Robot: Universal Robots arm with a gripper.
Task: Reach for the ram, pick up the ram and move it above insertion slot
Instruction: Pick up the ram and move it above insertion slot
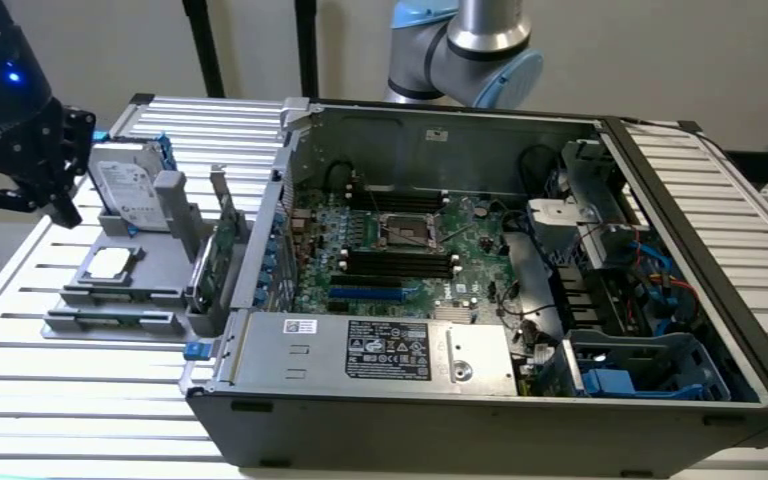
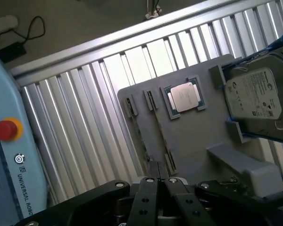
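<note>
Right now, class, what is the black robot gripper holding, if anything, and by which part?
Nothing that shows: the black gripper hangs empty above the grey plastic holder tray, which carries the silver hard drive.

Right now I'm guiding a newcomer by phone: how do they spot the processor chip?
On the exterior view's left of the open computer case sits a grey holder tray. The processor chip lies flat there: a small silver square, unlike the upright hard drive and the green card on edge.

Long thin ram (image 1: 111, 319), on edge, slotted in grey holder (image 2: 193, 141)
</note>
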